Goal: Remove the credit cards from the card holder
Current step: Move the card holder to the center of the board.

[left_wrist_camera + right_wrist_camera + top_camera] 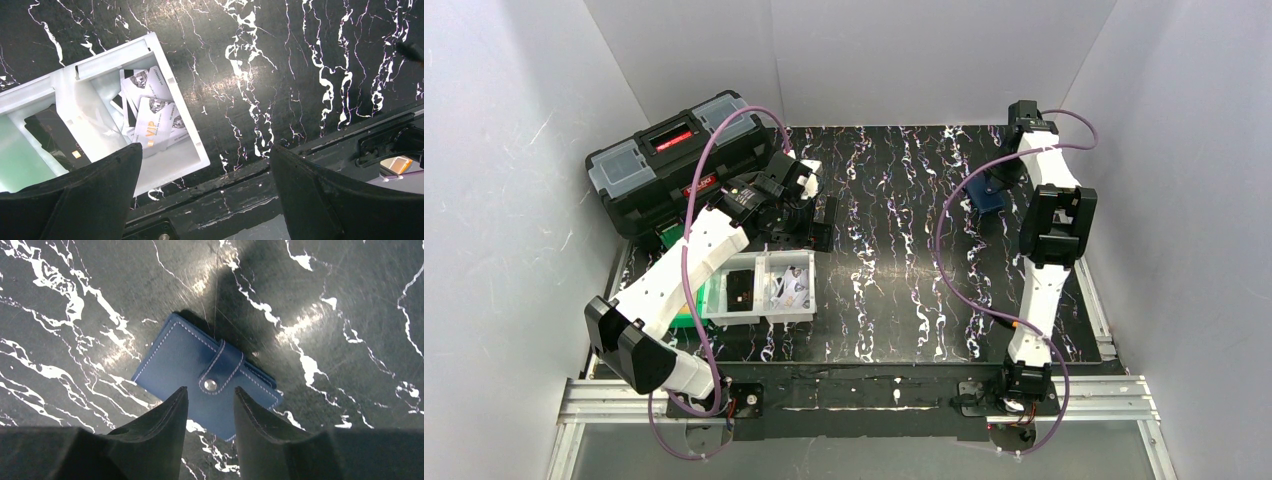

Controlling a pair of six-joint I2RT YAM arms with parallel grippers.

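Card holder (172, 357) snapped shut; right claw (210, 391) narrowed over it, grip unclear; left claw (204, 156) wide; white card (156, 131) reads "VIP".

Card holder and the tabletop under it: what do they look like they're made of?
Card holder: seemingly leather or faux leather, smooth blue with a soft sheen; pale stitching lines its edges, and its strap carries a shiny, metal-looking snap. Tabletop: glossy black with white marble-like veins; glare and fine scratches suggest a polished sheet or film, though real stone cannot be ruled out.
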